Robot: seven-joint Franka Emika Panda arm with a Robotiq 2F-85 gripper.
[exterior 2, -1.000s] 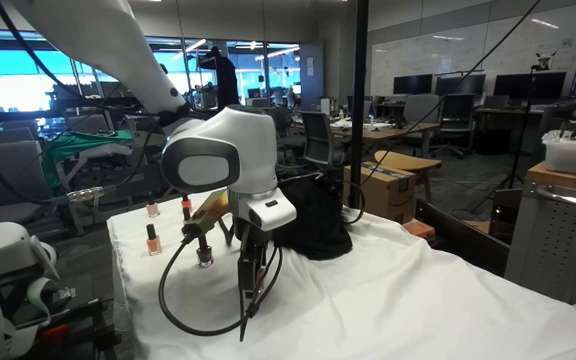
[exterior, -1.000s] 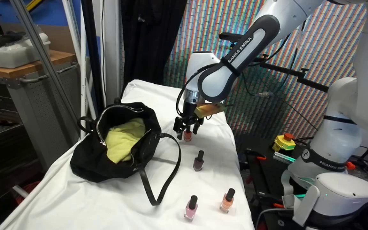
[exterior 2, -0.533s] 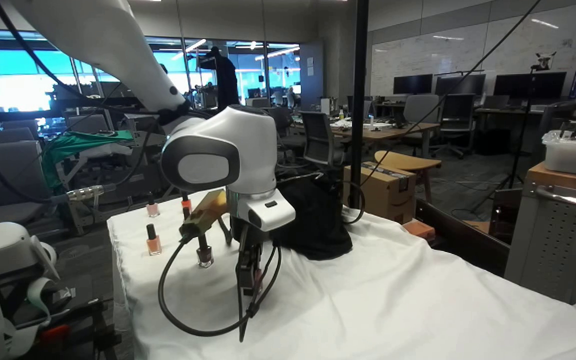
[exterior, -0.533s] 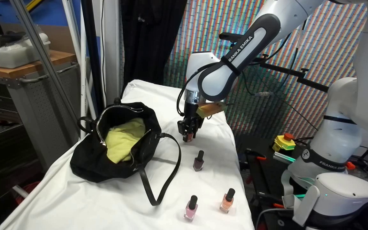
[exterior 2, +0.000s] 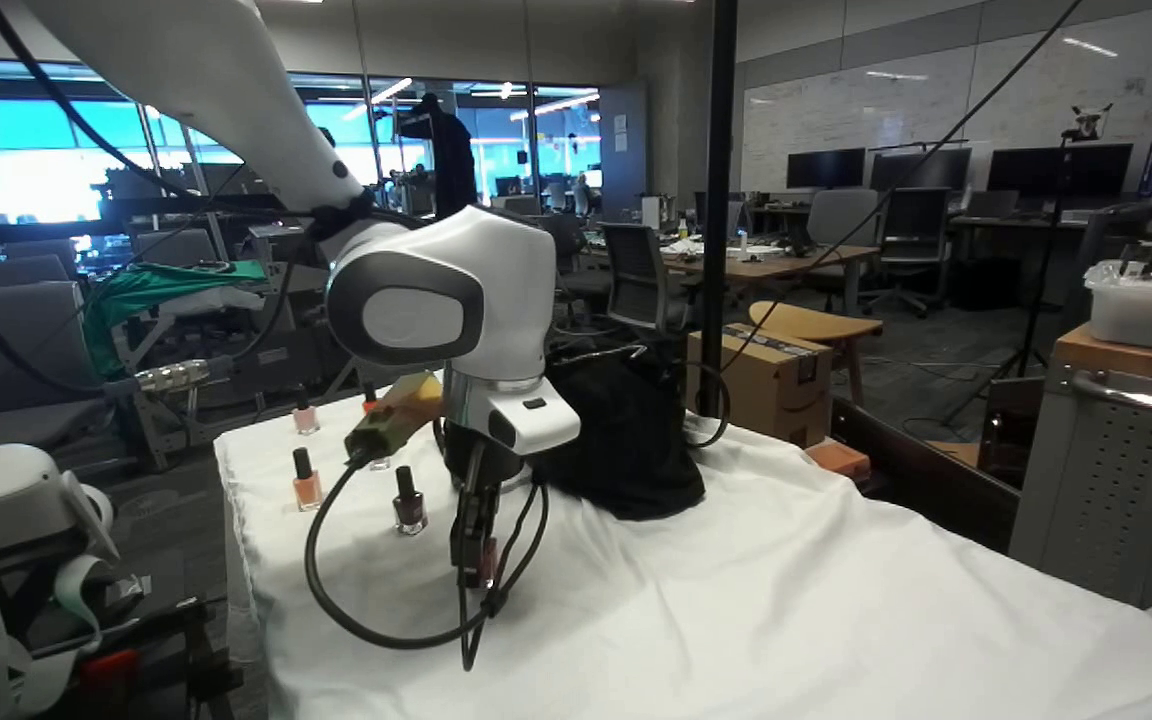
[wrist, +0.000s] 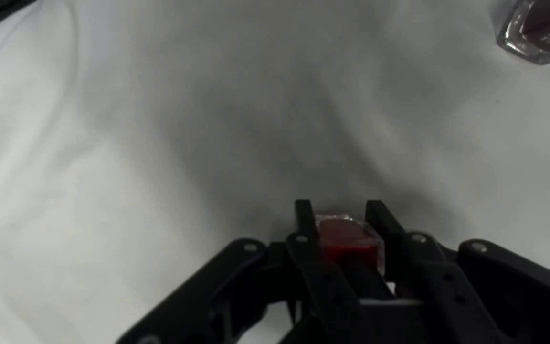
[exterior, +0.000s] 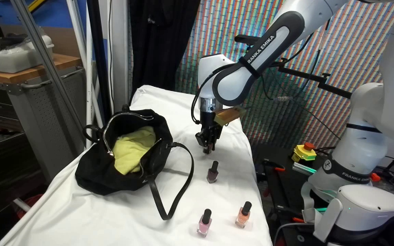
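Observation:
My gripper point(wrist: 339, 208) is shut on a small red nail polish bottle point(wrist: 348, 241), one finger along each side of the glass. Its black cap points back toward the palm. In both exterior views the arm reaches down to the white cloth, and a bit of the red bottle point(exterior 2: 489, 562) shows beside the fingers. I cannot tell whether its base touches the cloth. A dark purple bottle point(exterior: 212, 174) stands upright close by, and its glass point(wrist: 549, 36) also shows at the wrist view's upper right corner.
A black bag point(exterior: 96, 171) with a yellow cloth point(exterior: 132, 147) inside lies open, its strap point(exterior: 180, 196) looping toward the bottles. A pink bottle point(exterior: 204, 227) and an orange bottle point(exterior: 243, 218) stand nearer that camera. Another red bottle point(exterior 2: 370, 396) is partly hidden behind the arm.
The jaws have closed around the red bottle. Gripper and bottle have shifted a little toward the dark purple bottle; the other bottles and the bag stay put.

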